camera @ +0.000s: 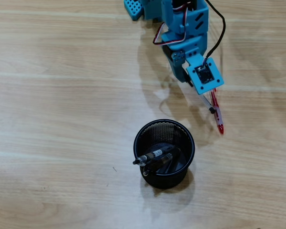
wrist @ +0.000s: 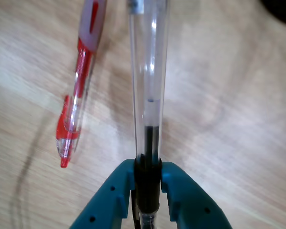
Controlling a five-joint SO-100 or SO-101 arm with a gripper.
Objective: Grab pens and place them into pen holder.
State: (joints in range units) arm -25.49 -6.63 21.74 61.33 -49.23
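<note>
Between the tool's (wrist: pixel 148 188) closed fingers sits 1 clear pen (wrist: pixel 148 86).

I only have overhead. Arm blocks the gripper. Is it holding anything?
Observer: Yes. In the wrist view the gripper is shut on the clear pen, clamped at its black end.
Operator: I see a red pen by the arm. Is that gripped too?
Observer: No. The red pen lies on the table, apart from the fingers.
Operator: Is the held pen touching the red one?
Observer: No. The wrist view shows bare wood between them along the whole length in frame.
</note>
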